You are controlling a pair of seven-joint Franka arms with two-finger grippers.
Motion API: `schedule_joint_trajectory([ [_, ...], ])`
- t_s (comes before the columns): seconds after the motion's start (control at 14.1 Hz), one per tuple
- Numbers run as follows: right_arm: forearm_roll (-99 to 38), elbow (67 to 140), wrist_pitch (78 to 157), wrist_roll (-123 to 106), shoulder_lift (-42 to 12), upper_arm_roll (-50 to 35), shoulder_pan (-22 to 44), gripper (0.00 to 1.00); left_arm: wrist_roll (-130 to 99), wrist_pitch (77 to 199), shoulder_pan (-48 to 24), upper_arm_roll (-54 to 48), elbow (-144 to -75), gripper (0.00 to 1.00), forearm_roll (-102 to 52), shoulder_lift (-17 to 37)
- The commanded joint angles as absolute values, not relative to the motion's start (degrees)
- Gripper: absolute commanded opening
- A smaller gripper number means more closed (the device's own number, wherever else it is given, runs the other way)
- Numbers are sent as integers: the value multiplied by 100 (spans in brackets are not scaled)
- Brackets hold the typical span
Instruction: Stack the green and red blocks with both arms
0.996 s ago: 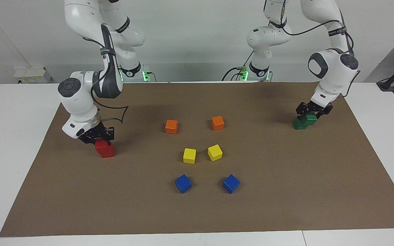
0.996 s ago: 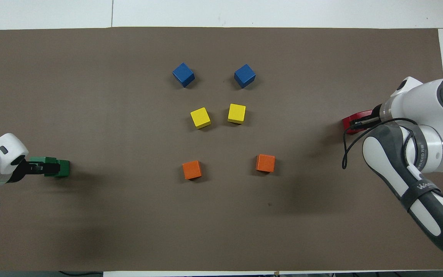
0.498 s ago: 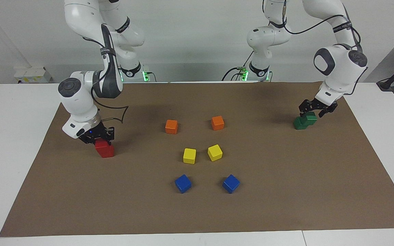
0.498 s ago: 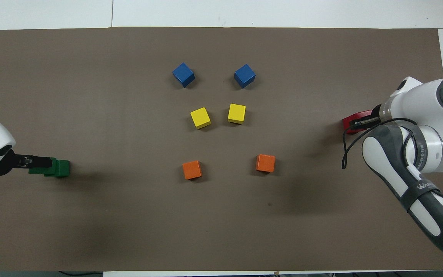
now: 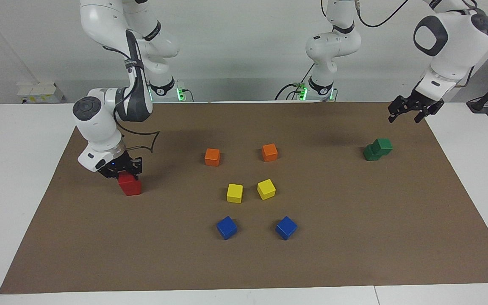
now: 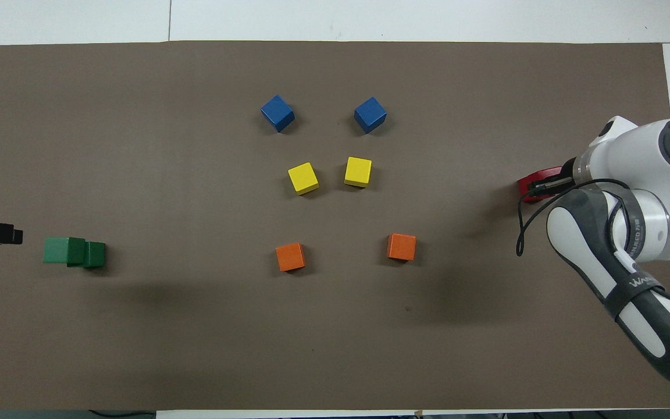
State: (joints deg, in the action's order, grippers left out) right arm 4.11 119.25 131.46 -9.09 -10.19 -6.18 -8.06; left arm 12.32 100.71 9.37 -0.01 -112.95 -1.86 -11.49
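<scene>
Jaws: my left gripper (image 5: 411, 113) hangs spread wide above the stacked glossy dark green cubes (image 5: 378, 149); my right gripper (image 5: 122, 171) clamps the upper glossy red cube (image 5: 129, 184).

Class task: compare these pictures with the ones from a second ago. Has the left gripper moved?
Yes. The left gripper has risen off the green blocks and pulled away toward the mat's edge; it now hangs open, clear of them.
</scene>
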Motion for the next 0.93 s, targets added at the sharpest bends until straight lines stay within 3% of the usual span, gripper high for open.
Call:
schedule_joint_trajectory([
  [0.0, 369, 12111, 13271, -809, -853, -650, -826, 0, 896, 9642, 844, -166, -10785, 100, -114, -1081],
  [0.07, 378, 12111, 13271, -809, -853, -650, -826, 4, 888, 9502, 835, -193, -10645, 100, -114, -1072],
  [0.14, 378, 12111, 13271, -809, -853, -650, -826, 19, 879, 9362, 835, -219, -10452, 100, -114, -1046],
  [0.28, 378, 12103, 13289, -817, -853, -650, -826, 82, 870, 9045, 817, -281, -10109, 100, -114, -993],
  [0.36, 378, 12103, 13289, -826, -853, -650, -826, 100, 731, 8992, 826, -377, -10047, 100, -114, -993],
  [0.64, 378, 11945, 13158, -826, -888, -659, -826, 100, 246, 8974, 817, -641, -9792, 100, -167, -871],
  [0.85, 378, 11331, 12483, -809, -897, -659, -782, 100, 246, 8738, 748, -659, -9493, 100, -176, -704],
])
